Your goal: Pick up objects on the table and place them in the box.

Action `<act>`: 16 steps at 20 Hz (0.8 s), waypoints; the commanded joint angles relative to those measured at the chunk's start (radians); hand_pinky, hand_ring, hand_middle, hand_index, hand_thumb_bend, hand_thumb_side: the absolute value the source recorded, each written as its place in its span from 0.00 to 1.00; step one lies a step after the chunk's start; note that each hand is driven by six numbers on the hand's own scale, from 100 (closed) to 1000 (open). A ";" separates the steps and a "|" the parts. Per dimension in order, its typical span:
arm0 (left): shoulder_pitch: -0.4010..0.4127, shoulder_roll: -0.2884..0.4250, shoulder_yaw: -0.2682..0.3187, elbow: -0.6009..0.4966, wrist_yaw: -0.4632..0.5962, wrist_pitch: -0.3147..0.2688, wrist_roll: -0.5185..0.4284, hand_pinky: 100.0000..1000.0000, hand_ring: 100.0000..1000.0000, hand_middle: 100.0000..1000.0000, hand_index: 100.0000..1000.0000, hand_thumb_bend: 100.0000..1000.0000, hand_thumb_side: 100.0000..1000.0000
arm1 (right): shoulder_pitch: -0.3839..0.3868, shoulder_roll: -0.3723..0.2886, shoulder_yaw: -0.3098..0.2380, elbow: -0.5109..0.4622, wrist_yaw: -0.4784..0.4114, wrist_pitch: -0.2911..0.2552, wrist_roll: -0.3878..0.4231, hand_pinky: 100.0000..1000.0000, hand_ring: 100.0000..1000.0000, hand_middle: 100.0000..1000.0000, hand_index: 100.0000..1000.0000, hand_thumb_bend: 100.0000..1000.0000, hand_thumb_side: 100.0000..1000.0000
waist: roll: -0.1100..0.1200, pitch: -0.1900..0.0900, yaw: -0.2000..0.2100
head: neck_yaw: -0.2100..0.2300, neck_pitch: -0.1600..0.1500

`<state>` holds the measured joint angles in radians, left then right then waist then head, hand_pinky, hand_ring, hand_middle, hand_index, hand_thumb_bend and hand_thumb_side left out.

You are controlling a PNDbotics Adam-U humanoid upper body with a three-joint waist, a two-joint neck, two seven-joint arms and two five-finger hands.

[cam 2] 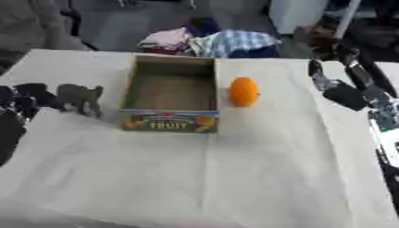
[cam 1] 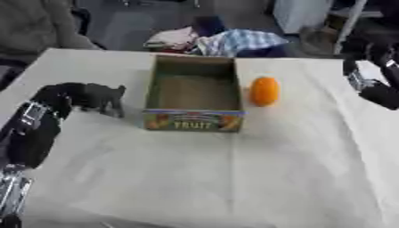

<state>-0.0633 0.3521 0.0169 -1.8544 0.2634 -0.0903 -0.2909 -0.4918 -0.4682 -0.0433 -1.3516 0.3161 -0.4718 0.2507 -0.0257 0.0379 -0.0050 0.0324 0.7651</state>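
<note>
Left hand (cam 1: 66, 95) blurs into the dark toy animal (cam 2: 82, 98), so its fingers can't be made out. Right hand (cam 2: 336, 91) smears too, its arm cut by the picture's edge. The box (cam 2: 168, 120) label beyond "FRUIT" stays unreadable.

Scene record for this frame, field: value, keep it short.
box: open cardboard box, "FRUIT" printed on the front, nothing seen inside
orange: orange fruit on the table, right of the box, apart from it
animal: dark toy animal standing left of the box
left hand: left hand at the toy's rear; grip unclear
right hand: right hand beyond the orange, holding nothing; finger pose unclear
table: white cloth
</note>
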 commanded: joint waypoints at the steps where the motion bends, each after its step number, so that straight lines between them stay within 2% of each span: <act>1: -0.010 0.025 0.010 -0.014 0.003 -0.001 0.000 1.00 0.64 0.59 0.76 0.17 0.83 | -0.011 -0.049 -0.014 -0.030 -0.056 -0.007 0.057 0.78 0.84 0.84 0.96 0.00 0.27 | 0.000 -0.008 0.002 | 0.000 0.005; 3: -0.011 0.025 0.009 -0.014 0.003 -0.001 0.000 1.00 0.63 0.59 0.76 0.17 0.83 | -0.011 -0.053 -0.022 -0.030 -0.072 -0.004 0.094 0.78 0.85 0.84 0.96 0.00 0.22 | -0.001 -0.008 0.001 | -0.001 0.005; 7: -0.011 0.026 0.011 -0.014 0.004 -0.001 0.000 1.00 0.64 0.59 0.76 0.17 0.83 | -0.011 -0.058 -0.039 -0.035 -0.094 0.004 0.150 0.78 0.86 0.84 0.97 0.00 0.19 | -0.001 -0.009 0.000 | 0.001 0.005; 13: -0.010 0.026 0.011 -0.013 0.003 -0.001 0.000 1.00 0.64 0.59 0.76 0.17 0.83 | -0.010 -0.064 -0.044 -0.038 -0.092 0.007 0.167 0.78 0.86 0.85 0.97 0.00 0.20 | -0.002 -0.009 -0.001 | 0.000 0.005; 16: -0.010 0.025 0.011 -0.013 0.004 -0.002 0.000 1.00 0.64 0.59 0.76 0.17 0.83 | -0.038 -0.046 -0.043 -0.018 -0.067 0.015 0.171 0.78 0.86 0.85 0.97 0.00 0.21 | -0.001 -0.010 0.000 | 0.000 0.005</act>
<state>-0.0633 0.3523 0.0172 -1.8544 0.2634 -0.0903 -0.2909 -0.5082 -0.4916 -0.0742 -1.3631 0.2379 -0.4588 0.4180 -0.0273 0.0375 -0.0054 0.0327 0.7651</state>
